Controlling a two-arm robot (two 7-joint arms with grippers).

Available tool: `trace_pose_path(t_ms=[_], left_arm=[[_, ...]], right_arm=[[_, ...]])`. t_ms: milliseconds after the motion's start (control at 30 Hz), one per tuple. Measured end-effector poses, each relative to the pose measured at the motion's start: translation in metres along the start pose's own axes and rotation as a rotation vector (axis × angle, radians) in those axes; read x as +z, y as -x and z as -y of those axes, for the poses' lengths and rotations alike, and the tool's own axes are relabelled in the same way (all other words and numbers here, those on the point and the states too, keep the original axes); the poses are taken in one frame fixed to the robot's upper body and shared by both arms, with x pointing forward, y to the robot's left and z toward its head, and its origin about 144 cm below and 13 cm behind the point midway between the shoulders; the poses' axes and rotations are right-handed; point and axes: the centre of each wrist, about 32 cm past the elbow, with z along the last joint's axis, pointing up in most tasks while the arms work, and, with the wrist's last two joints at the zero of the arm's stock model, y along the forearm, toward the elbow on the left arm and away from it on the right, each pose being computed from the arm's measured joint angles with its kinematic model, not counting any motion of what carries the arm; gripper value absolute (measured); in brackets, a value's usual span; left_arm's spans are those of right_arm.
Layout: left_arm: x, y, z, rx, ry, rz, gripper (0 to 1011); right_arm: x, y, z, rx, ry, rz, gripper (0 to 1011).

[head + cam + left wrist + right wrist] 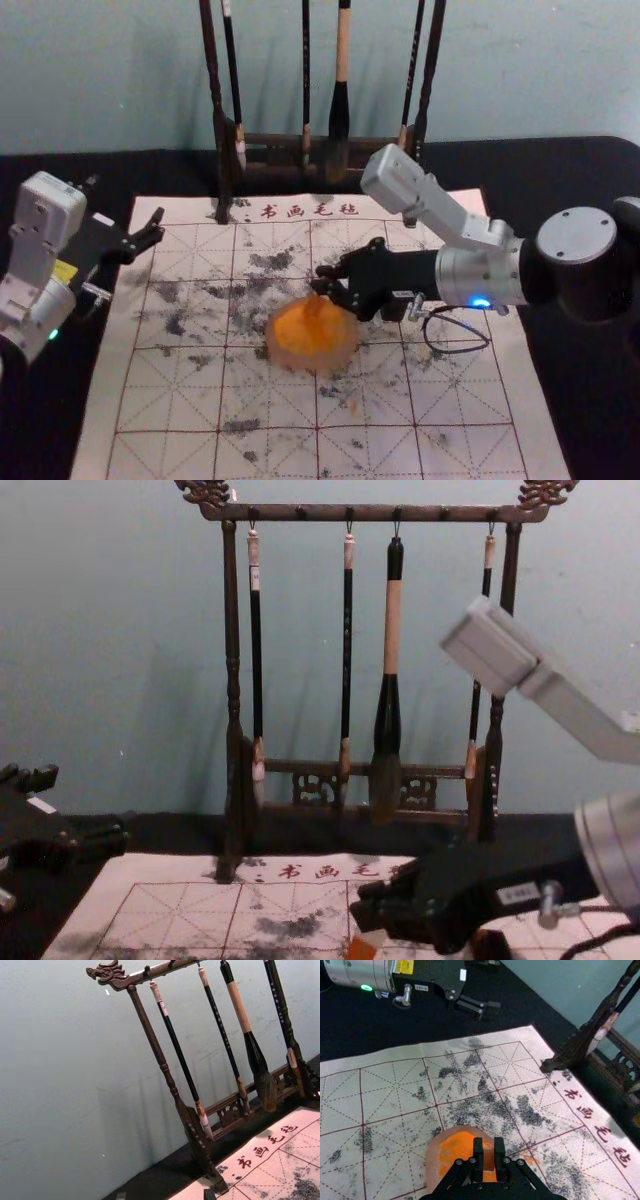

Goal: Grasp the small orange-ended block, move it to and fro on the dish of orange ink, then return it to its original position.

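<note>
My right gripper (327, 284) is over the dish of orange ink (284, 352) on the felt mat. In the right wrist view the right gripper (489, 1152) is shut on the small block (489, 1161), held above the ink dish (436, 1160). The block (364, 945) tilts in the chest view, orange end down; whether it touches the ink I cannot tell. Left of the mat, my left gripper (126, 212) is parked and open. In its own wrist view, the left gripper (165, 1195) has its tips apart at the lower edge.
A wooden rack (376, 514) with several hanging brushes stands at the mat's back edge. The gridded mat (165, 400) has black ink smudges. Beside the right gripper's body, a small dark object (490, 946) stands on the mat. A wall rises behind the black-covered table (585, 165).
</note>
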Motion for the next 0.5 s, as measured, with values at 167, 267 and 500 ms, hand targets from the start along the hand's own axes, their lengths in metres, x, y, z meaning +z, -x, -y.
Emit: trace_pose_path(t_ms=[167,267,500], left_arm=[[0.0,0.0,0.0,0.0,0.0,0.0,1001],[0.0,0.0,0.0,0.0,0.0,0.0,1001],[0.0,0.0,0.0,0.0,0.0,0.0,1001]], right_arm=[[0.003,-0.001,0.01,-0.016,-0.024,-0.01,132],[0.006,-0.001,0.019,-0.035,-0.038,-0.032,132],[0.011,0.001,0.046,-0.114,-0.067,-0.116,132]])
